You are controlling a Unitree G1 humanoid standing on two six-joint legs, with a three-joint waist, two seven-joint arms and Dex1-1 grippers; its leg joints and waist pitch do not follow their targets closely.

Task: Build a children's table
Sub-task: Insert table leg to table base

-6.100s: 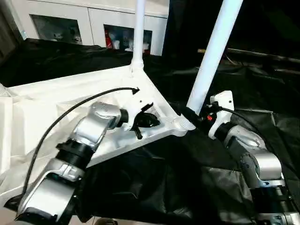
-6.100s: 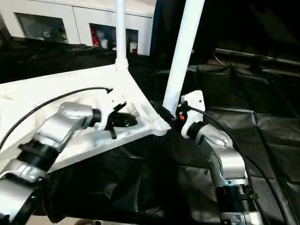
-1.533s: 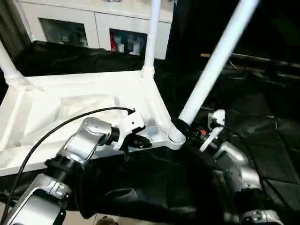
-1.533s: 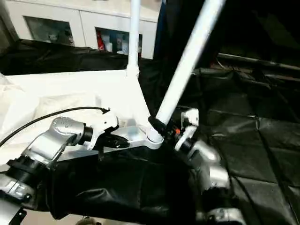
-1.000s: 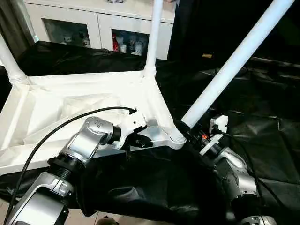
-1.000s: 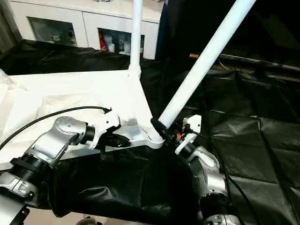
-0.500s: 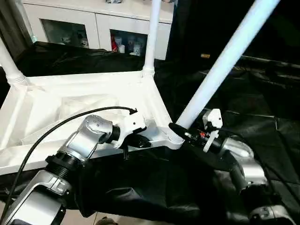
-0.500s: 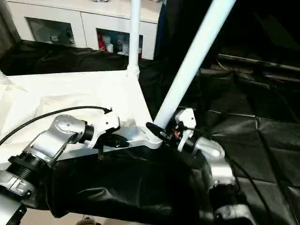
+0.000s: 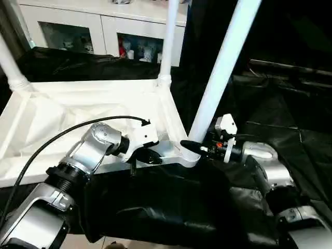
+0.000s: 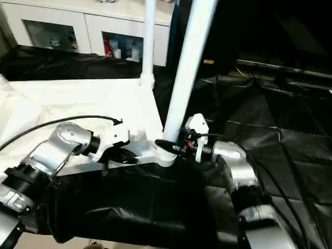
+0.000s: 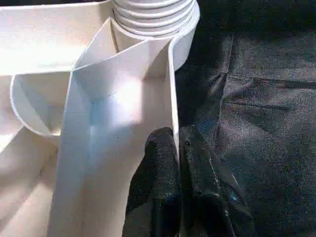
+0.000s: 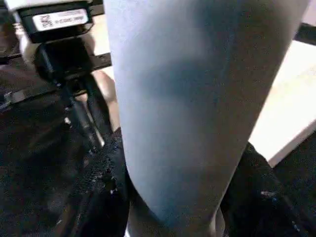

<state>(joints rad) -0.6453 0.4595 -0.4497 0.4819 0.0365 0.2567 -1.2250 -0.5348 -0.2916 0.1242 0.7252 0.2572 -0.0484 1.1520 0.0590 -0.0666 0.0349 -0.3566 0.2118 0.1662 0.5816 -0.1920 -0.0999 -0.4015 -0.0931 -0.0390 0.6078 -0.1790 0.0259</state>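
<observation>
The white table top (image 9: 78, 109) lies upside down, ribbed side up. My left gripper (image 9: 141, 157) is shut on its near rim; in the left wrist view the two black fingers (image 11: 160, 163) pinch the thin rim wall just short of the round corner socket (image 11: 153, 15). A long white tube leg (image 9: 220, 72) rises almost upright from that near right corner socket (image 9: 189, 155). My right gripper (image 9: 194, 147) is shut on the leg's base, and in the right wrist view the tube (image 12: 192, 98) sits between the black fingers (image 12: 103, 173).
Two more white legs stand in the far corner (image 9: 168, 36) and the left corner (image 9: 10, 65). A white cabinet with glass doors (image 9: 104, 31) is behind. Black sheeting (image 9: 290, 104) covers the surface around and under the table top. A black cable (image 9: 78, 129) arcs over my left forearm.
The leg in my right gripper has swung from leaning far right to almost upright in the corner socket, my right wrist turning with it. The left gripper has kept its hold on the rim.
</observation>
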